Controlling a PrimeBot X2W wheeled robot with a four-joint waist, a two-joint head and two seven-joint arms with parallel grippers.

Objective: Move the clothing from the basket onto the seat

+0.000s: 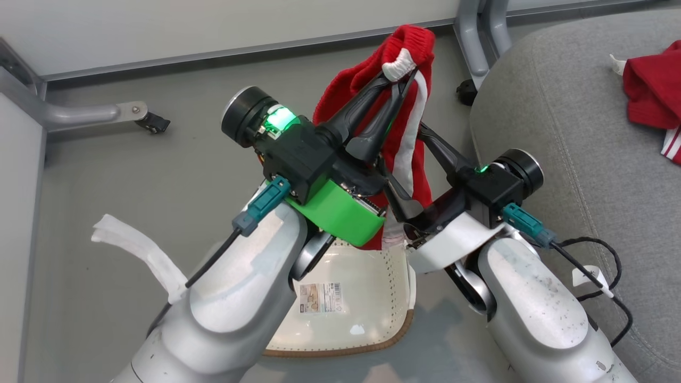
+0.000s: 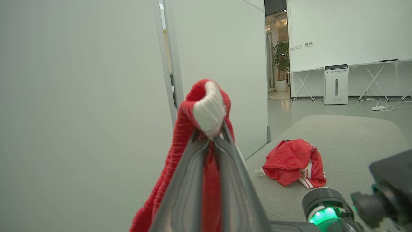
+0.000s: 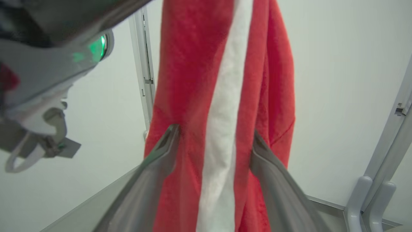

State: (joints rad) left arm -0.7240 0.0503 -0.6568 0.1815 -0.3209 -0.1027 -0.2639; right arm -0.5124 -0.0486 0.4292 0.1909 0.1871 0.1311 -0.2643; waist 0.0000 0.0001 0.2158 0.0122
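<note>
My left gripper [image 1: 398, 72] [image 2: 210, 135] is shut on the white-trimmed edge of a red garment [image 1: 412, 143], which hangs from it above the basket [image 1: 396, 332]. The basket is cream with a brown rim, sits on the floor under my forearms and looks empty. My right gripper [image 1: 407, 165] [image 3: 214, 132] stands open, its fingers either side of the hanging cloth's white stripe [image 3: 222, 106]. A second red garment [image 1: 653, 93] [image 2: 293, 162] lies crumpled on the grey seat [image 1: 574, 133] [image 2: 354, 141] to the right.
White partition panels and grey metal legs with casters [image 1: 154, 123] stand close behind and to the left. A black cable [image 1: 612, 266] loops from my right arm. A white fabric strip [image 1: 138, 247] hangs by my left forearm. Farther off are an air purifier [image 2: 335, 84] and folding tables.
</note>
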